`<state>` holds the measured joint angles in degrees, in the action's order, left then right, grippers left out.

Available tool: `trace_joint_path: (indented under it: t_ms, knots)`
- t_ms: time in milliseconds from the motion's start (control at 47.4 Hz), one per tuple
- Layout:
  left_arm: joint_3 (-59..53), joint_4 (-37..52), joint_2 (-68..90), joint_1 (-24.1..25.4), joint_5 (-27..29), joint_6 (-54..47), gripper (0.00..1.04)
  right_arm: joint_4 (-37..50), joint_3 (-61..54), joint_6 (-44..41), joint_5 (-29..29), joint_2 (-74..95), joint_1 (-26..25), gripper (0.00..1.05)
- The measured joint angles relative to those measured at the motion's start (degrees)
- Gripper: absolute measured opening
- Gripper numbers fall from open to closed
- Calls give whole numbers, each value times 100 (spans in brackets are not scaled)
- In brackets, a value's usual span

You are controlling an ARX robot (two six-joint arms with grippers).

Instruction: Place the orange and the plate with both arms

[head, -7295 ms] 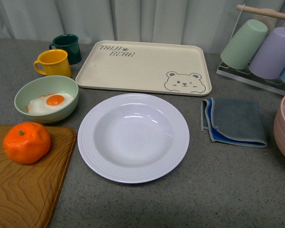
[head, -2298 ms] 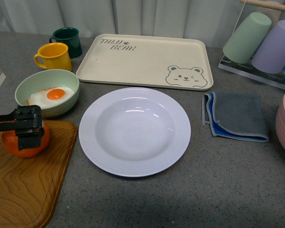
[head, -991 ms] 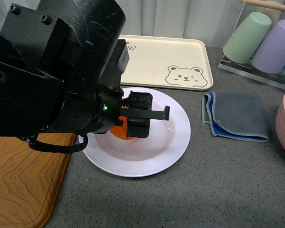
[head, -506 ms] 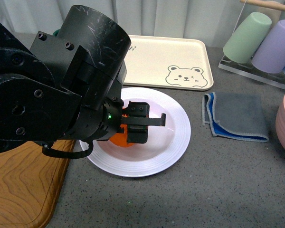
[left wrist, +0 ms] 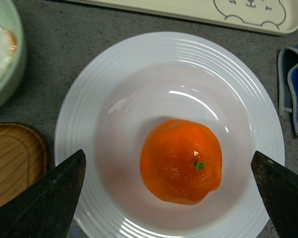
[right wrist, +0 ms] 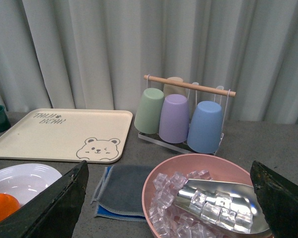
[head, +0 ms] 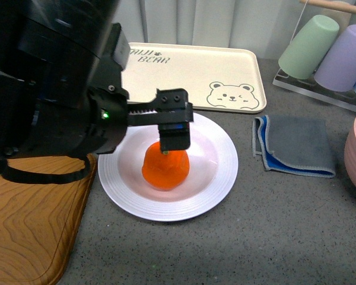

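Since half a second ago our left gripper [head: 174,127] has let go of the orange [head: 165,168] and lifted. We now see it hanging just above the fruit, apart from it. Our left wrist view shows its jaws spread wide, one to each side of the plate [head: 222,155], with nothing gripped between them. We find the orange sitting alone near the middle of the plate's well, stem dot up. The plate stands on the grey table [head: 255,237], with the board [head: 29,225] just to its left and the cloth [head: 296,145] to its right. The tray [head: 190,71] lies just behind it, not touching. Our right gripper [right wrist: 169,166] is out of the front view. From its wrist we see its jaws wide apart too, holding nothing, above a pink bowl [right wrist: 156,193] of ice [right wrist: 188,191].
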<state>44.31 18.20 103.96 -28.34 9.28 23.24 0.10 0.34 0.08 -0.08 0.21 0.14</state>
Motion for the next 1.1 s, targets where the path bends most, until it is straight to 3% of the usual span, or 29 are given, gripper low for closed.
trace_joint_path:
  t_ms: [63, 105, 148, 253, 337, 633, 864, 1096]
  knots:
    - [-138, 170, -140, 42, 160, -98, 97, 0, 0, 0, -2, 0, 0, 95]
    - [-549, 1687, 59, 61, 935, -581, 89, 0, 0, 0, -2, 0, 0, 95]
    - [-992, 2990, 190, 114, 1349, -984, 82, 0, 0, -2, -9, 0, 0, 95]
    - [-1969, 5132, 90, 402, 1370, -1718, 65, 0, 0, -2, 13, 2, 0, 95]
    - [-2391, 5921, -391, 660, 1202, -1976, 53, -2, -2, -2, 11, 4, 0, 95]
    - [-3508, 5584, -1930, 1390, 511, -2216, 4, -2, -2, -2, -2, 0, 0, 95]
    - [-3963, 4887, -3106, 1777, 90, -2262, 4, -2, 0, -2, 0, 0, 0, 95]
    - [-4116, 3375, -4802, 2120, -227, -2277, 4, -2, 0, -2, -2, 0, 0, 95]
